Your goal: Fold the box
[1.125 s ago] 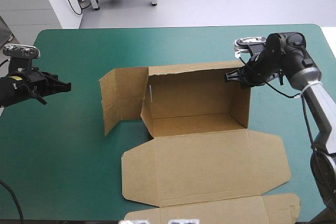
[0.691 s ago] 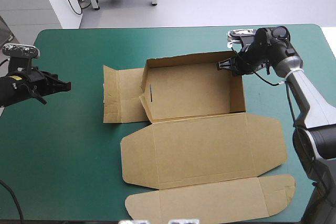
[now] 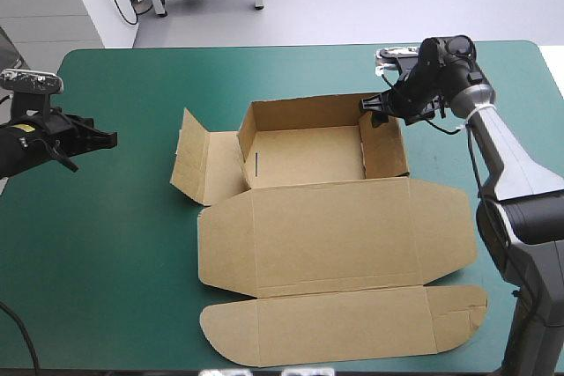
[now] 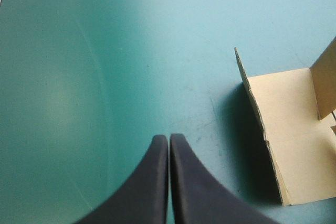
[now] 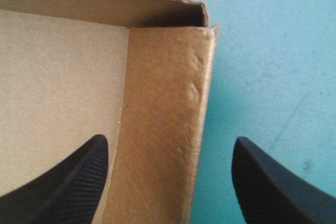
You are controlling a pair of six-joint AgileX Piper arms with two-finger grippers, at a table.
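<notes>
The brown cardboard box (image 3: 335, 235), walls raised, sits on the teal-green surface (image 3: 106, 253); the right claw (image 5: 169, 142), released, straddles its right wall; the left claw (image 4: 168, 139) hangs clenched, well apart

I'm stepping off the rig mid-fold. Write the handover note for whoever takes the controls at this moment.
The left gripper is shut and empty, over the teal-green table to the left of the box, clear of it.
The right gripper is open, straddling the right wall near the far right corner, one finger inside the tray and one outside.
The box sits mid-table with the lid flat toward the near edge.
Done: back and right walls are up.
Left: the left flap splays outward, untucked. Raise and tuck it, and check that the right wall holds.
</notes>
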